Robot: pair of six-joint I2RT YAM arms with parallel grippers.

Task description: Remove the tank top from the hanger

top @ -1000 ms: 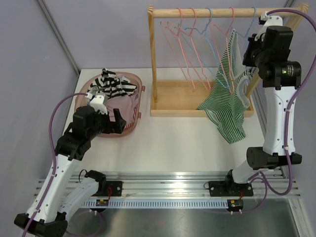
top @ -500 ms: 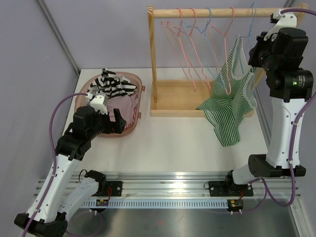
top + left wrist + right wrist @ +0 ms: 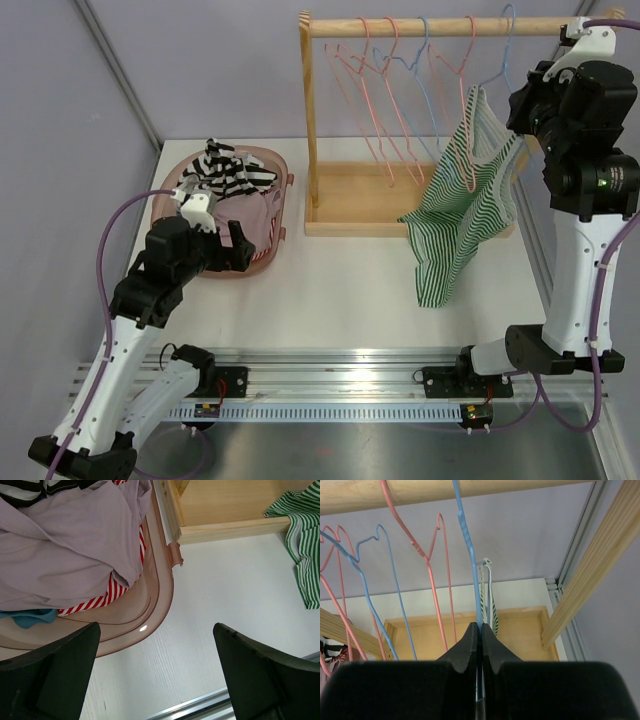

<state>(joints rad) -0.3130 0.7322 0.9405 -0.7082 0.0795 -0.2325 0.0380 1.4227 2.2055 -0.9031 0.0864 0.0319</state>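
White tabletop (image 3: pixel 340 290) filled the middle of the overhead view, with grey-violet walls behind it. A wooden clothes rack (image 3: pixel 310 120) stood at the upper centre and right, and its rail (image 3: pixel 430 27) carried several pink wire hangers (image 3: pixel 385 110) and blue ones.

The green-and-white striped tank top (image 3: pixel 455 220) hung by its straps from the blue hanger (image 3: pixel 465 540) at the right end of the rail. Its body draped down and left across the front edge of the rack's base (image 3: pixel 360 228), and its hem hung over the tabletop.

The right gripper (image 3: pixel 479 627) was high in the upper right of the overhead view. In its wrist view the two fingers were pinched together on that blue hanger's wire, just below the rail, with a striped strap right behind them.

At the left, a pink basket (image 3: pixel 162 590) held a lilac garment (image 3: pixel 70 540), a red-and-white striped one (image 3: pixel 117 592) and a black-and-white striped one (image 3: pixel 230 172). The left gripper (image 3: pixel 156 630) hovered over the basket's near corner with its fingers spread wide and nothing between them.
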